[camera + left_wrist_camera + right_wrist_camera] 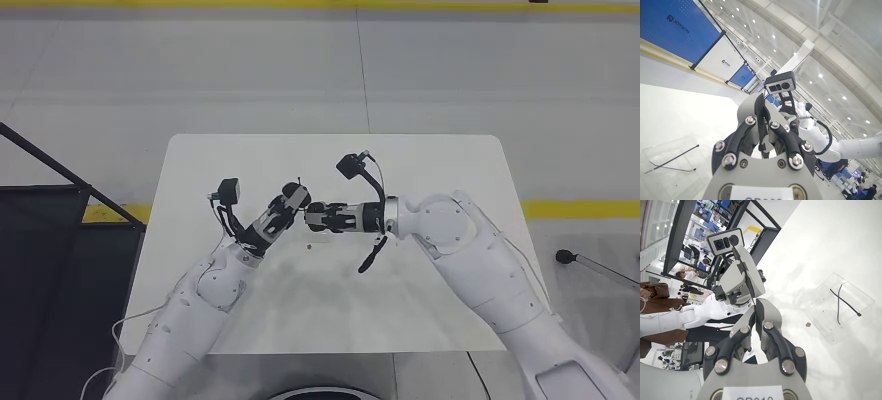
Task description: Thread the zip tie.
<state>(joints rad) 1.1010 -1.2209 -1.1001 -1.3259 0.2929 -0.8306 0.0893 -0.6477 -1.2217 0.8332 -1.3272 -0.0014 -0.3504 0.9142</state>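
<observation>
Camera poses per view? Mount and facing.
Top view: above the arms, looking down at the table; left gripper and right gripper meet above it.
Left wrist view: on left wrist, past own shut fingers toward right gripper.
Right wrist view: on right wrist, past own shut fingers toward left gripper.
Shared: both wrist views show the tray with two zip ties.

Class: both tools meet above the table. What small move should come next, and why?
Probably ease the right tool slightly toward the left tool, feeding the zip tie: both look shut, tip to tip, with only a short black strand between them.
</observation>
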